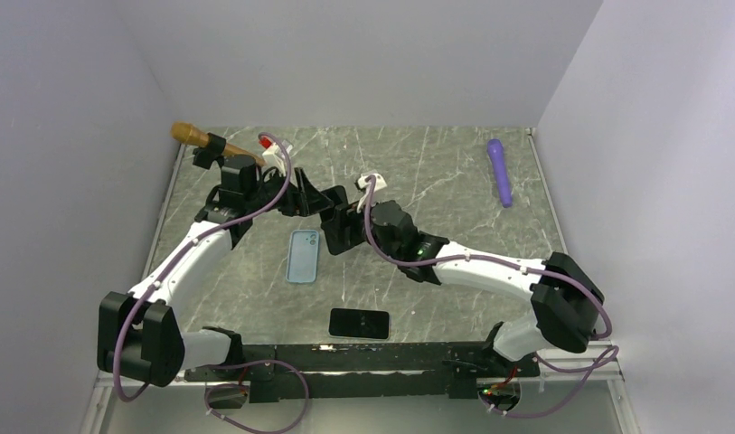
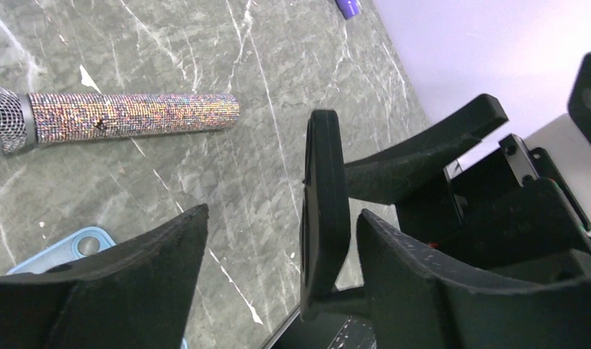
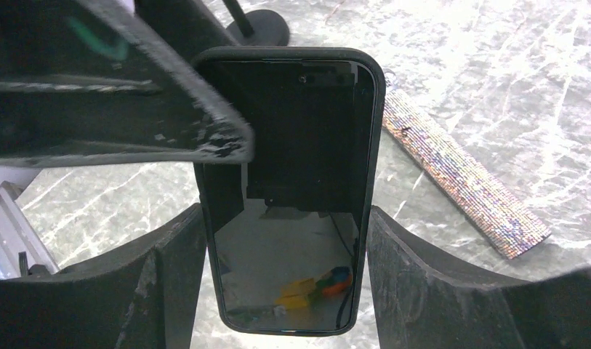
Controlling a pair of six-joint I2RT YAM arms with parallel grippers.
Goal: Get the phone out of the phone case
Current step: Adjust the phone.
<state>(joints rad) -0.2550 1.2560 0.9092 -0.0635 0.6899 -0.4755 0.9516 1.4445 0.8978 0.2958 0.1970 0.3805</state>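
**Cased phone held up between two meeting wrists**

The phone (image 3: pixel 299 145) sits in its black phone case (image 3: pixel 376 145), off the table and standing on edge, at the middle of the workspace where the two arms meet. The right gripper (image 3: pixel 285 218) has it clamped, one finger pressed to each long side of the case. The left gripper (image 2: pixel 283 218) is spread wide around it. The case is close by one finger, with a broad gap to the other, and one left finger lies across the phone's upper corner.

The left arm rises from its base, bends at the elbow and turns its wrist inward. The right arm stretches low and leftward across the marble table (image 1: pixel 436 181).

A pale blue case (image 1: pixel 303 256) lies flat just below them, and a black handset (image 1: pixel 359 323) is nearer the front edge. A glittery microphone (image 2: pixel 132 116) is behind, and a purple object (image 1: pixel 500 172) is far right.
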